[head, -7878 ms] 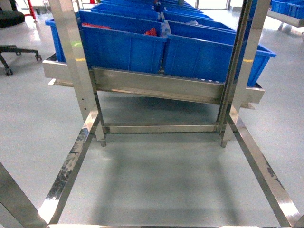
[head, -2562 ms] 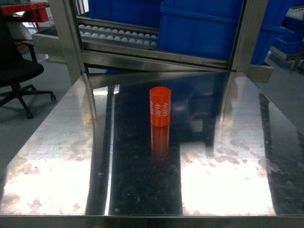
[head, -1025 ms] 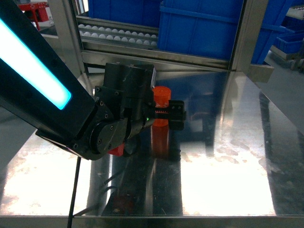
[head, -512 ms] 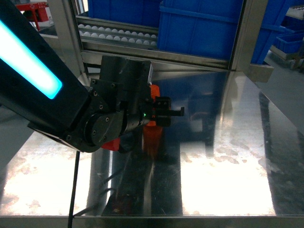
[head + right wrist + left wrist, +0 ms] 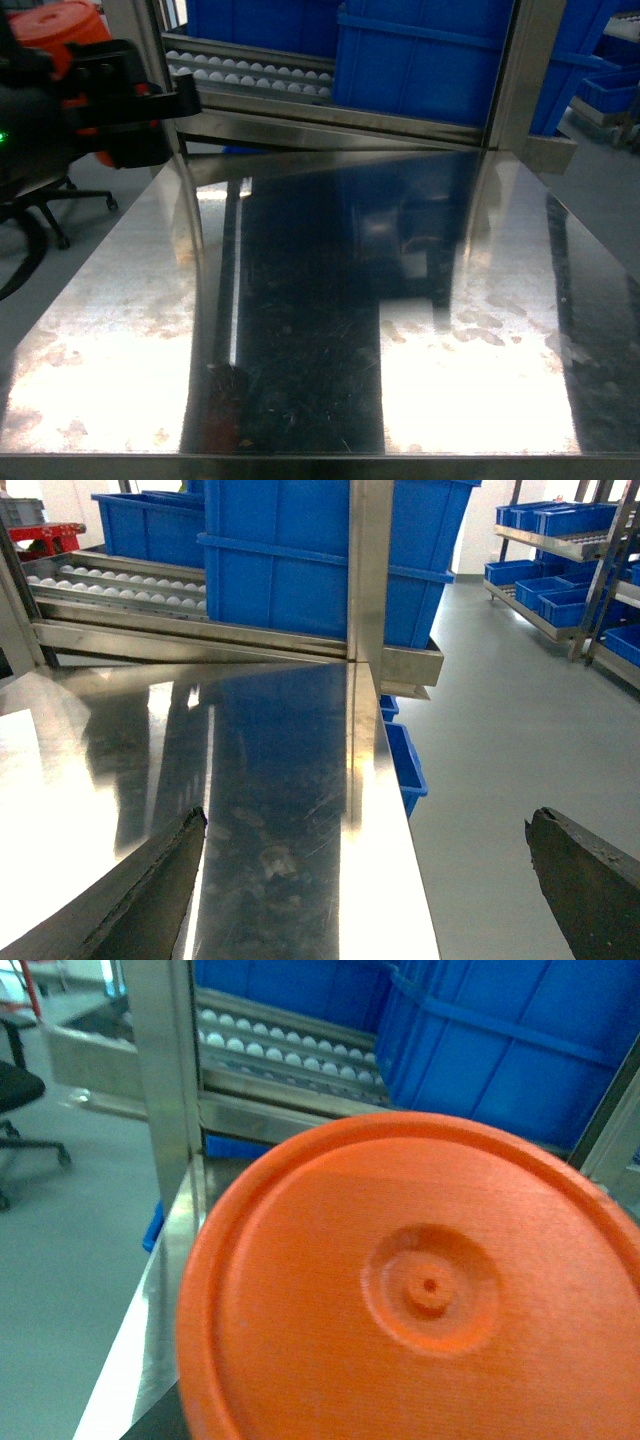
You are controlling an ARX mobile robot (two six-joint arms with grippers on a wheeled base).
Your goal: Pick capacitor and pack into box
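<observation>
In the head view we see our left tool (image 5: 120,95) at the upper left corner, lifted above the far left edge of the steel tabletop (image 5: 330,330). Its black fingers (image 5: 140,80) are clamped on the orange capacitor (image 5: 62,22), whose rounded top shows above the black body and whose lower part peeks out below it. Behind the tabletop stands a steel rack with a row of white rollers (image 5: 250,68) and blue bins (image 5: 430,60) on it. A black office chair (image 5: 40,200) stands on the grey floor to the left. We cannot find the box in this view.

From the left wrist camera, the flat orange end of the capacitor (image 5: 420,1290) fills most of the frame, with a small round boss and a dimple at its middle. It sits right against the camera, so the fingers themselves are hidden. Past it we see the roller track (image 5: 290,1055), a steel upright (image 5: 165,1060) and the blue bins (image 5: 500,1040).

From the right wrist camera, our right tool (image 5: 370,880) hangs over the right edge of the tabletop (image 5: 250,770). Its two dark fingers (image 5: 150,890) stand wide apart at the lower corners, with nothing between them. Beyond are a steel post (image 5: 370,570), blue bins (image 5: 290,550) and, farther right, shelving with more blue bins (image 5: 560,560) on the grey floor (image 5: 490,740).
</observation>
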